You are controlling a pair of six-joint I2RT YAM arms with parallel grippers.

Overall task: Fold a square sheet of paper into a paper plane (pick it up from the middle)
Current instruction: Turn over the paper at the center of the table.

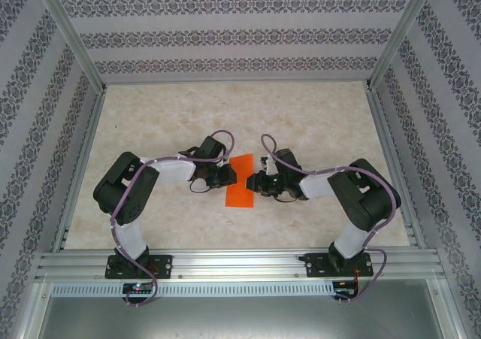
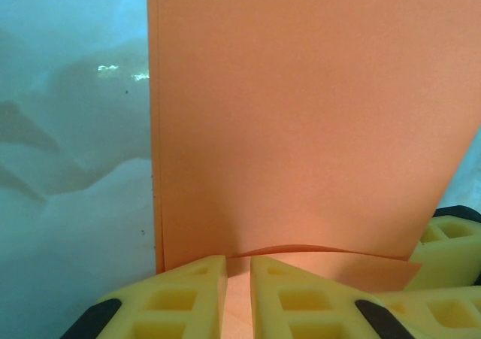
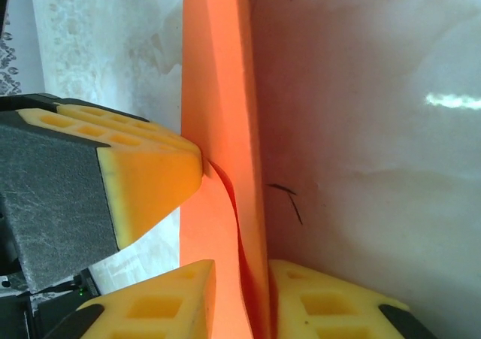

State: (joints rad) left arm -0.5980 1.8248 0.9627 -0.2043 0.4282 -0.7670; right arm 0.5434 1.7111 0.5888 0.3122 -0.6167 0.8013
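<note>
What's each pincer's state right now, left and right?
Left pincer: slightly open, at the thin bright orange folded paper sheet.
Right pincer: part open, with the same sheet between its fingers.

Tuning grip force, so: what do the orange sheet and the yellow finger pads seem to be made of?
Orange sheet: thin matte paper, likely; it curls and holds a sharp fold edge. Finger pads: yellow, matte, probably soft rubber or printed plastic; moulded hollow cells show, but softness can't be judged.
</note>
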